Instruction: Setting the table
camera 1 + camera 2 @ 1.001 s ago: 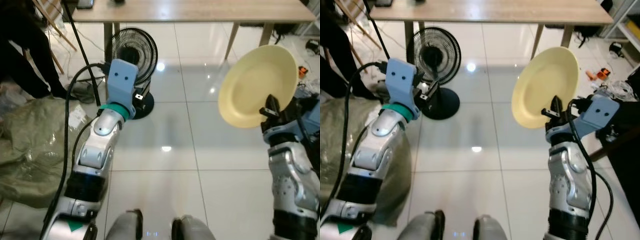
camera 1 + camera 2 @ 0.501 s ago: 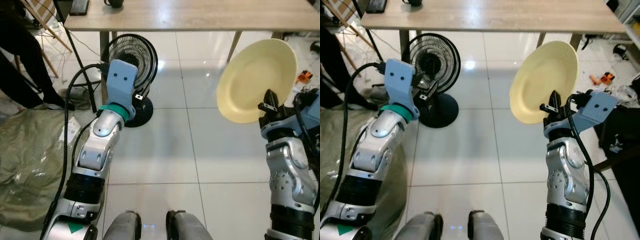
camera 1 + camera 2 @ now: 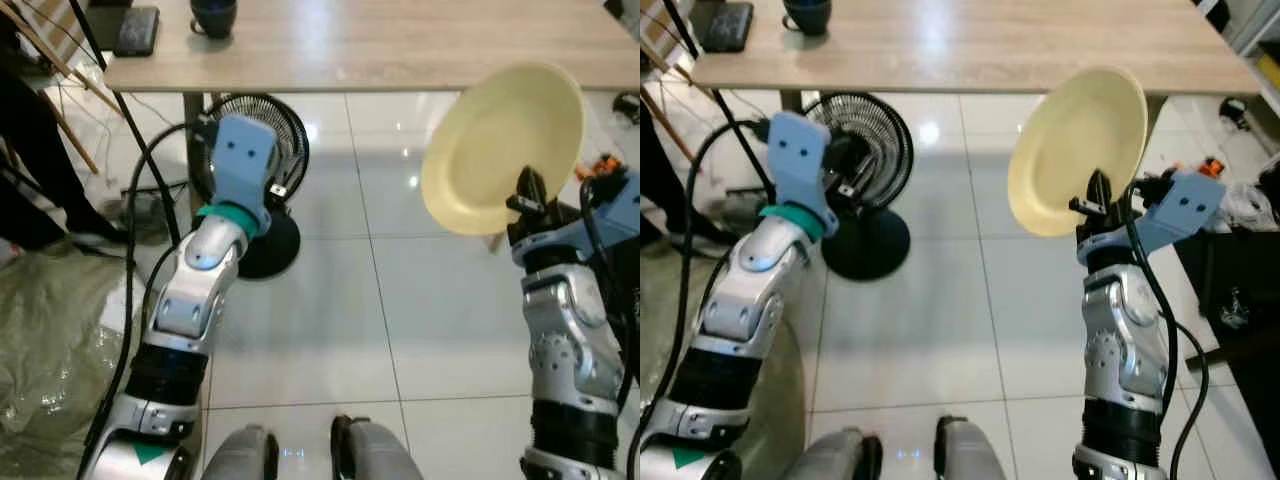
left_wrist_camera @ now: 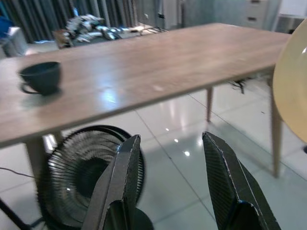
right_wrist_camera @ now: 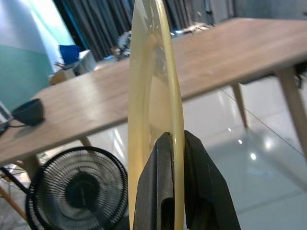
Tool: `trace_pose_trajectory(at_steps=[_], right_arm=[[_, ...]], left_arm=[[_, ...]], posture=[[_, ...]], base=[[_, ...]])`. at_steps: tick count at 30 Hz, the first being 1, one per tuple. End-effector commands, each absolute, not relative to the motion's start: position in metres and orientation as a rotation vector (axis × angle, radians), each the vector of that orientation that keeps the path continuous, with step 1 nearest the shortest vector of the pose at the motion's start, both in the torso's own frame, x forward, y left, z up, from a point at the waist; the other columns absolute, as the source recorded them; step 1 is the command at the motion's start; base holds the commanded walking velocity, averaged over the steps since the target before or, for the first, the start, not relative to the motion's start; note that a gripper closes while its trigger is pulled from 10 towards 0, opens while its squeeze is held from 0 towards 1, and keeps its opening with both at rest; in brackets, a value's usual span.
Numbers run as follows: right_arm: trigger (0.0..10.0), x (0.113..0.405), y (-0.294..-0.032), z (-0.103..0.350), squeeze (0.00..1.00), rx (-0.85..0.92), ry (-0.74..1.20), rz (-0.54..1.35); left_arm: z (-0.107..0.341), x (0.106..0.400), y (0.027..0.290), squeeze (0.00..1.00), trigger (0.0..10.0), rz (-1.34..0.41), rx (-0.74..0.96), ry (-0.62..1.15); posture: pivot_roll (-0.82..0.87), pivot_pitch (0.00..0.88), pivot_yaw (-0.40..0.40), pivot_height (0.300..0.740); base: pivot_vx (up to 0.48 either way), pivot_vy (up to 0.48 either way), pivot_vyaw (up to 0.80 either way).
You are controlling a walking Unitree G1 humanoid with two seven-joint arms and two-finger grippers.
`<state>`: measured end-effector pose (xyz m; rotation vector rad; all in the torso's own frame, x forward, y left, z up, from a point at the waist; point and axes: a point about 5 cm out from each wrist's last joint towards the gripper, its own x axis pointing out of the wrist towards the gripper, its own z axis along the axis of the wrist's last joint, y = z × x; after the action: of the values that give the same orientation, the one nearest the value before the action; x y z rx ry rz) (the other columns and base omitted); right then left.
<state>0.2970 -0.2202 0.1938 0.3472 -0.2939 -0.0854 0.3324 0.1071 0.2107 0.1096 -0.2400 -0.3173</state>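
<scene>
Up at two o'clock, the right gripper (image 3: 1098, 195) pinches the lower rim of a pale yellow plate (image 3: 1077, 150), held on edge before the wooden table (image 3: 970, 40). At ten o'clock, the left gripper (image 4: 170, 182) hangs spread, empty.

Glossy white tile floor (image 3: 330, 300); black fan (image 3: 865, 170) under wooden table (image 3: 970, 45).

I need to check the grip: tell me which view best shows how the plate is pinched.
The right wrist view: the yellow plate stands edge-on with its rim clamped inside the right gripper. Both eye views show its broad face. The left wrist view catches just an edge of it.
</scene>
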Motion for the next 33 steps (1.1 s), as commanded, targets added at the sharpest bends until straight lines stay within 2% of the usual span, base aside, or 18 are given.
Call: trace_pose_trajectory(at_steps=[1, 33], right_arm=[[10.0, 0.2961, -0.2162, 0.1924, 0.0, 0.36, -0.297, -0.074], [10.0, 0.2964, -0.2134, 0.1913, 0.0, 0.384, -0.3, -0.066]], left_arm=[[0.2042, 0.3314, 0.1101, 0.0, 10.0, -0.306, 0.113, -0.217], [0.2115, 0.3344, 0.1111, 0.0, 10.0, -0.292, 0.126, -0.245]], posture=[[0.0, 0.084, 0.034, 0.74], [0.01, 0.085, 0.04, 0.74]], base=[[0.442, 0.0, 0.0], [0.463, 0.0, 0.0]])
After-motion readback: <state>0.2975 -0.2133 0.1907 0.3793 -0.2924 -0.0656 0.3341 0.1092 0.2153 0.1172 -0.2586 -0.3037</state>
